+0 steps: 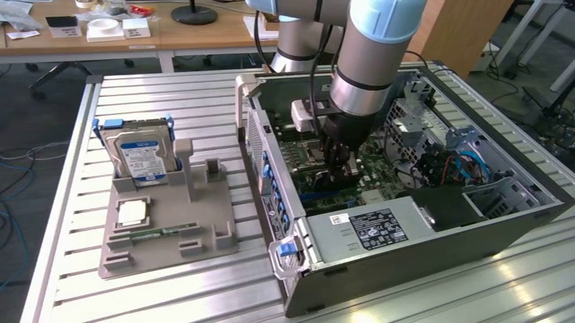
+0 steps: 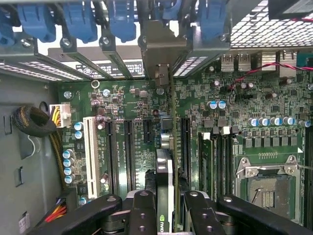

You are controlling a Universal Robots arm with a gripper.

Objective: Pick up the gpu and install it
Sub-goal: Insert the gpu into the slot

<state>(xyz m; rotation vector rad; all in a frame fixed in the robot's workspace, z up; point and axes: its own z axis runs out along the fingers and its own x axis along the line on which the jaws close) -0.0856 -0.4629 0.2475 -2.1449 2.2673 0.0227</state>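
Installing, I judge: my gripper point(image 1: 340, 169) sits inside the computer case point(image 1: 404, 249), three o'clock from the hard drive point(image 1: 139, 158) in the exterior view. My fingers point(image 2: 142, 215) are clamped on the gpu point(image 2: 165, 171), edge-on over the motherboard point(image 2: 122, 103). Seating demands its edge square to a slot.

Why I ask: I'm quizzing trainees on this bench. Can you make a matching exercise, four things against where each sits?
Things:
1. gpu
2. hard drive
3. RAM stick
4. power supply

Places:
A. lying flat on the grey holder
B. held in the gripper, over the motherboard
C. standing upright in the grey holder
D. fixed in a corner of the case, label up

Pairs: 1-B, 2-C, 3-A, 4-D
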